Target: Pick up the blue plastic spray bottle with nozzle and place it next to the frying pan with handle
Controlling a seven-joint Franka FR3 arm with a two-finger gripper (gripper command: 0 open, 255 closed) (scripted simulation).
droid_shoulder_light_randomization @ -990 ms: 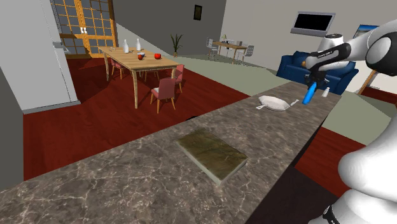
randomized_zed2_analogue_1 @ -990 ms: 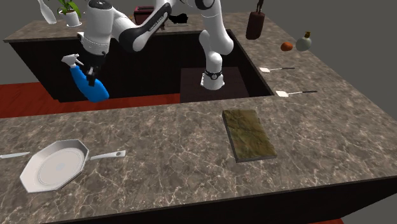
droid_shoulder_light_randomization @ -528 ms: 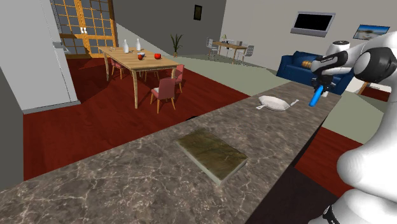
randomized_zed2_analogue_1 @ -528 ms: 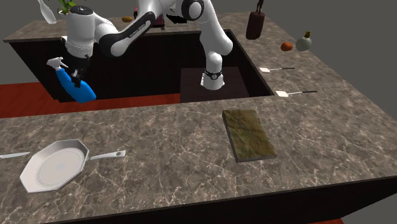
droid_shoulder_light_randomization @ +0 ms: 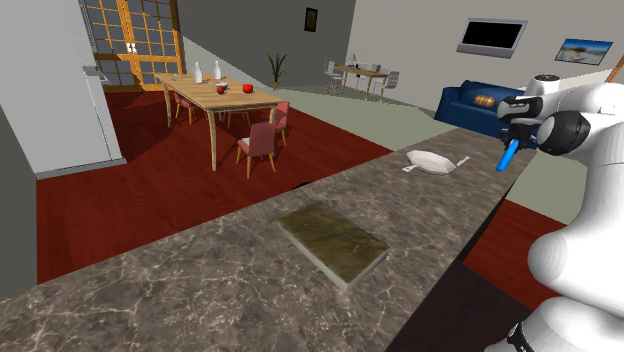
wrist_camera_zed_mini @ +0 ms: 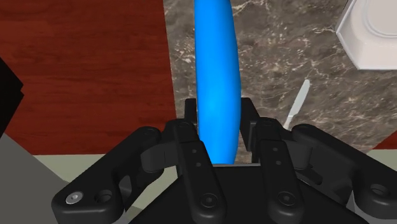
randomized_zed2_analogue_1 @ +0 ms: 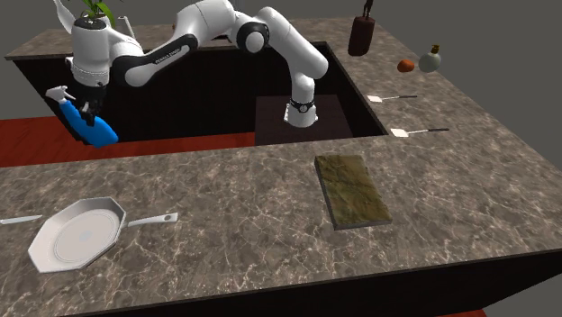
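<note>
Pick-up is complete: the hand (randomized_zed2_analogue_1: 87, 113) is clamped on the blue spray bottle (randomized_zed2_analogue_1: 94, 130), carried in the air off the counter (randomized_zed2_analogue_1: 234, 212) edge, apart from the frying pan (randomized_zed2_analogue_1: 77, 236); placement beside it is not yet done.

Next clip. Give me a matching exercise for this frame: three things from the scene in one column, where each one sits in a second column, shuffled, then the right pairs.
Things
1. blue spray bottle
2. frying pan
3. dark mottled board

Places
a. lying flat on the near counter, right of the middle in the second exterior view
b. clasped in the gripper, lifted clear of the counter
c. resting on the near counter at the second exterior view's left end

Pairs: 1-b, 2-c, 3-a
</note>
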